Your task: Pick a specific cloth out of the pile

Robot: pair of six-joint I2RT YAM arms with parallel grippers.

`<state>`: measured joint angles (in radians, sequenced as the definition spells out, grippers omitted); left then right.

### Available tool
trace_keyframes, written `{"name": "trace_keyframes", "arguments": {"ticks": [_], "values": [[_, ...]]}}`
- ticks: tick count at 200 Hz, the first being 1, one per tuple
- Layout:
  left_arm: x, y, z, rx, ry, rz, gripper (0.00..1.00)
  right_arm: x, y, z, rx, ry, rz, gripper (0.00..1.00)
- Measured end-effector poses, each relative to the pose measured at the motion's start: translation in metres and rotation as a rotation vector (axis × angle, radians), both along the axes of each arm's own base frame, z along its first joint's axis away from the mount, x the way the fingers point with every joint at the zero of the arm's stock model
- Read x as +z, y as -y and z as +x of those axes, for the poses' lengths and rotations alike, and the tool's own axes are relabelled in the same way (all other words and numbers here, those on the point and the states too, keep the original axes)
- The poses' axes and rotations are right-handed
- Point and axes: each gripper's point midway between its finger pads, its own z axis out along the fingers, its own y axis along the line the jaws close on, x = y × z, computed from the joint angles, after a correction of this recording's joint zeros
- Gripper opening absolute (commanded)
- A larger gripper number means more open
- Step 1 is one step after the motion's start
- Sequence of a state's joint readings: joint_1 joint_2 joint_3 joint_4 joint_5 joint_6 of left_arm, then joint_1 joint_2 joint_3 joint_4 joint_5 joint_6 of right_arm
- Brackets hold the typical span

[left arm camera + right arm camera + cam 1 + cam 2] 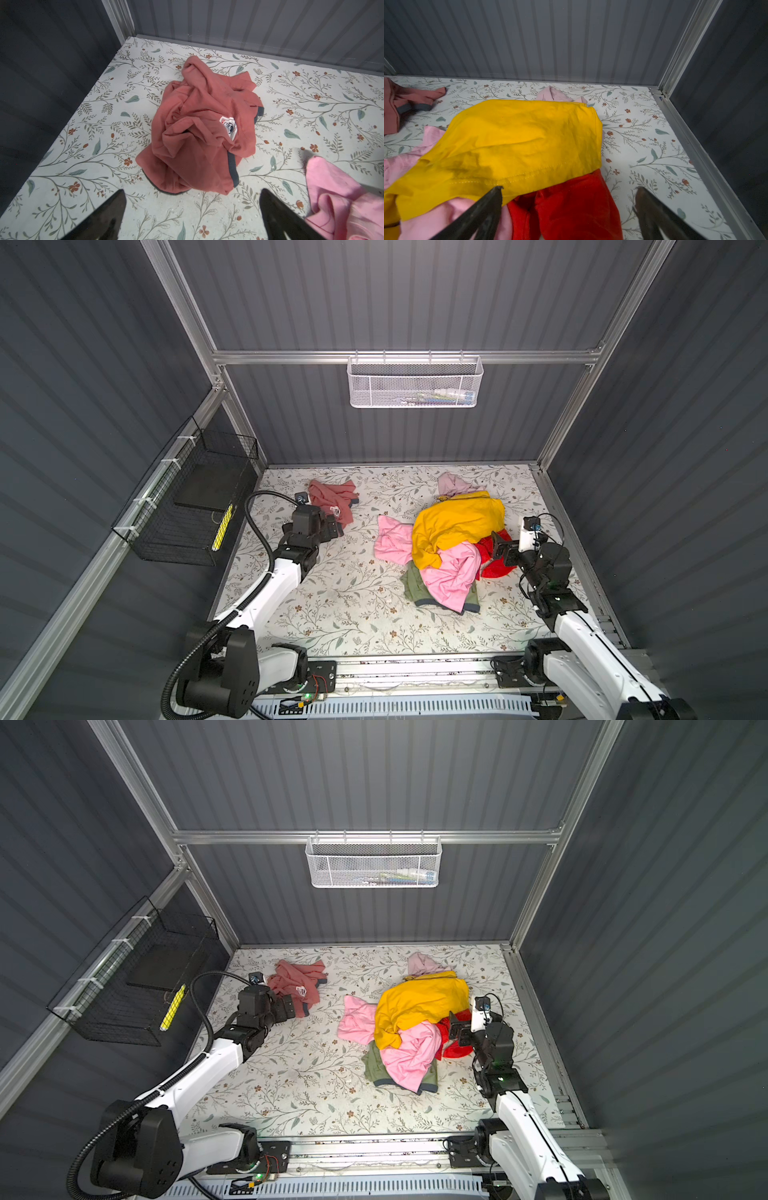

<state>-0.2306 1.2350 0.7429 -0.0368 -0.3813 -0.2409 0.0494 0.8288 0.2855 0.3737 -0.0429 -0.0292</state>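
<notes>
Left wrist view looks down on the cloth (199,128), a crumpled dusty salmon-rose garment with dark grey-blue trim (233,168) and a small white logo patch (228,126) facing up. It lies alone on the floral worktop (87,133), well apart from the pile. The left gripper (192,194) has its jaws spread wide with nothing between them. The cloth's near edge comes just up to the line of the two black fingertips (118,199), and I cannot tell whether it touches them.

In both top views a black wire basket (187,506) hangs on the left wall. To its right, the left gripper (337,526) sits at the near side of the cloth (332,495), close to the worktop's far-left corner. A white mesh basket (415,381) is hooked to the rail on the back wall.

Further right, the pile (453,518) sits right of centre. A mustard-yellow garment (457,514) lies on top, with bright pink fabric (392,541) spilling left and forward. An olive green piece (413,587) is underneath at the front, a pale pink one (453,483) at the back, and a red garment (496,568) on the right flank.

The right gripper (494,551) points into the pile's right side. In the right wrist view the right gripper (569,188) has its jaws fully apart over the red garment (577,207) and the yellow hem (529,176), gripping nothing.
</notes>
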Motion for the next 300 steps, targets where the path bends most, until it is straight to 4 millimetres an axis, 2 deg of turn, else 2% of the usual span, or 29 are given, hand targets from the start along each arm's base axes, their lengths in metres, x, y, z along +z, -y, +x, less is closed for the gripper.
{"name": "trace_keyframes", "arguments": {"ticks": [60, 102, 115, 195, 229, 250, 300], "values": [[0.001, -0.009, -0.010, 0.037, 0.023, 0.025, 1.00, -0.028, 0.021, 0.005, -0.097, 0.021, -0.024, 0.99], [-0.004, -0.014, -0.015, 0.056, 0.023, 0.039, 1.00, -0.032, 0.031, 0.012, -0.141, 0.063, -0.024, 0.99], [-0.005, -0.015, -0.016, 0.061, 0.024, 0.044, 1.00, -0.032, 0.031, 0.016, -0.143, 0.076, -0.021, 0.99], [-0.003, -0.022, -0.019, 0.094, 0.043, 0.085, 1.00, -0.069, 0.029, 0.040, -0.129, 0.022, -0.009, 0.99], [-0.002, -0.026, -0.019, 0.108, 0.068, 0.109, 1.00, -0.052, 0.033, 0.059, -0.139, 0.043, 0.007, 0.99], [-0.004, -0.030, -0.019, 0.117, 0.090, 0.138, 1.00, -0.041, 0.042, 0.069, -0.159, 0.059, 0.026, 0.99], [-0.022, -0.038, -0.018, 0.123, 0.162, 0.239, 1.00, -0.052, 0.046, 0.067, -0.159, 0.009, 0.054, 0.99]]}}
